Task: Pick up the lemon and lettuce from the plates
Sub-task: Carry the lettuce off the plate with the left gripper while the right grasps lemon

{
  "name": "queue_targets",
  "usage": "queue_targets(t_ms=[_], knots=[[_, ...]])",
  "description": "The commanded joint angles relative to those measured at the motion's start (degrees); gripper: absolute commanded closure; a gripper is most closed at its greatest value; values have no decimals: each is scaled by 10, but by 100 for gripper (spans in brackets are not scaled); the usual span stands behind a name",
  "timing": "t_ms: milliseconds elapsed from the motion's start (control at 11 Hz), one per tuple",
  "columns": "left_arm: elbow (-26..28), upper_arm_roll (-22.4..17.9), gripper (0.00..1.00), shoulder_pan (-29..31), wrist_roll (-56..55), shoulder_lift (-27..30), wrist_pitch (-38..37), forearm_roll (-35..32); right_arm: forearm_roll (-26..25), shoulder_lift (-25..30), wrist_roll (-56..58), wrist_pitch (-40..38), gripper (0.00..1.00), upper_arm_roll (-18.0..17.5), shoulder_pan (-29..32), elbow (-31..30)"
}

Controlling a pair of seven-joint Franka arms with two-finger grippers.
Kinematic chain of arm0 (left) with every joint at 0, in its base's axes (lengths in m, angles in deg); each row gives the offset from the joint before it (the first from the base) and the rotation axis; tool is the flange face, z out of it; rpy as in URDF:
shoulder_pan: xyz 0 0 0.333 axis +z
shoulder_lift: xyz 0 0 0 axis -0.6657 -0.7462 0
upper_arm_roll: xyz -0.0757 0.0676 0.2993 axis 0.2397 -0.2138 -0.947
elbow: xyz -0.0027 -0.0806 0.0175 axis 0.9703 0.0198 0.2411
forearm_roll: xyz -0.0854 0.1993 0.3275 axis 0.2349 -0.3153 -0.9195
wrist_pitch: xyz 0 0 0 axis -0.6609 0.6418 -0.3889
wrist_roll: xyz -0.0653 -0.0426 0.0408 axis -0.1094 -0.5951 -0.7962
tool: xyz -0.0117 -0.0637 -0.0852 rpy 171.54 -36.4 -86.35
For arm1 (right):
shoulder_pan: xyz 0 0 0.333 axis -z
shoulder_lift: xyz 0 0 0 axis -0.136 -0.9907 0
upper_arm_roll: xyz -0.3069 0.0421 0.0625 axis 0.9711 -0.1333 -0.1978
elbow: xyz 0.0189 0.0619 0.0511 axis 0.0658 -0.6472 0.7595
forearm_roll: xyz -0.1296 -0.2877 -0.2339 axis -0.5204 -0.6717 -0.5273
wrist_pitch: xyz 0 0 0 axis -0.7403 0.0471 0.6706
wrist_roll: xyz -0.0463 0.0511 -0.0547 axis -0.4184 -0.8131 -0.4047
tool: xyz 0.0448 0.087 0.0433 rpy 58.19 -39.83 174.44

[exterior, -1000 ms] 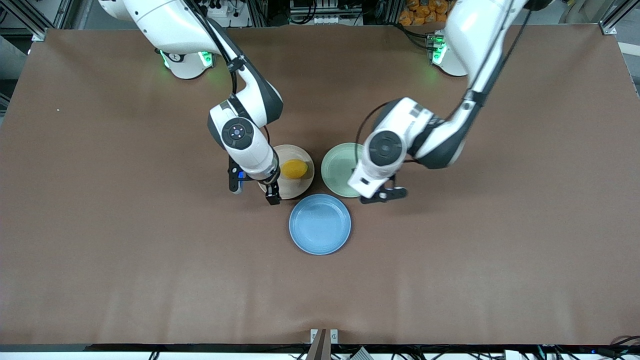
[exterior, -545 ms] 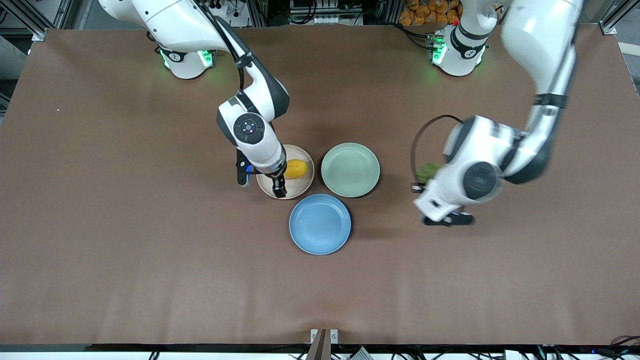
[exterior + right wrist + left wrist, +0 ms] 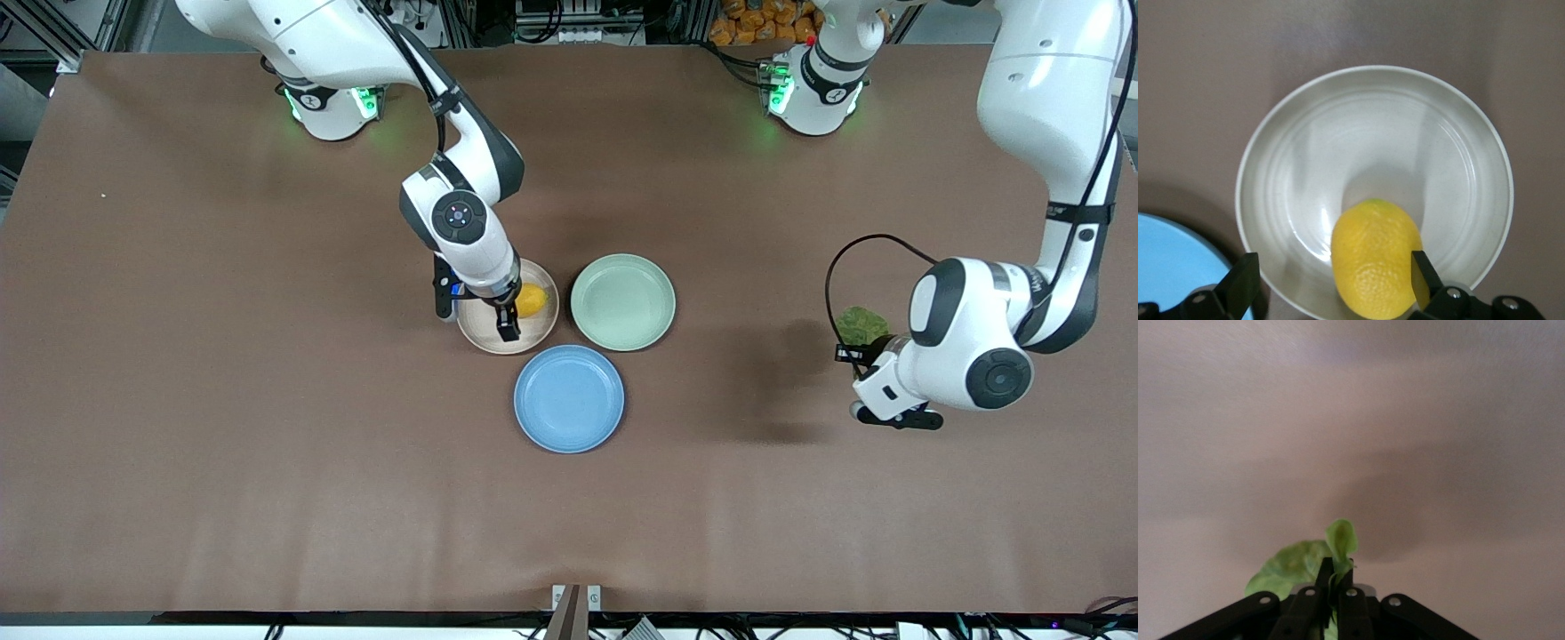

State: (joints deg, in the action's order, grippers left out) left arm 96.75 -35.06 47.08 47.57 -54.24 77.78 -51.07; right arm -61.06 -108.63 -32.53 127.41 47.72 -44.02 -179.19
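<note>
At the right of the front view, the left end effector [image 3: 855, 354] is clamped on the lettuce [image 3: 859, 325], up over bare surface [image 3: 222, 427] well apart from the mint plate [image 3: 622, 302]. At the frame's centre, the right end effector [image 3: 498, 313] hangs spread wide over the beige plate [image 3: 482, 336], the lemon [image 3: 531, 300] lying on that plate between its fingers [image 3: 1241, 290]. The blue plate [image 3: 569, 398] sits lower in the frame.

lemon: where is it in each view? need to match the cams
Front view: the lemon lies on the beige-pink plate, partly under the right gripper.
Left wrist view: not in it; only the lettuce in the left gripper over the bare table.
Right wrist view: lemon low in the plate, between open fingers.
Shared landmark: the blue plate.
</note>
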Motion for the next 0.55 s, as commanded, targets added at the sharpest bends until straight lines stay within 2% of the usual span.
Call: queue_targets(t_ms=[0,91,455], knots=[[-12,8,23,-4,-11,-21,6,-17,-13,6,-25,34,0,5,-19,-30],[-14,8,0,-3,-16,-18,6,-17,-13,2,-25,36,0,5,-20,-31],[-53,8,0,-6,-7,14,-5,-48,-25,-22,-48,66,0,15,-43,-31]])
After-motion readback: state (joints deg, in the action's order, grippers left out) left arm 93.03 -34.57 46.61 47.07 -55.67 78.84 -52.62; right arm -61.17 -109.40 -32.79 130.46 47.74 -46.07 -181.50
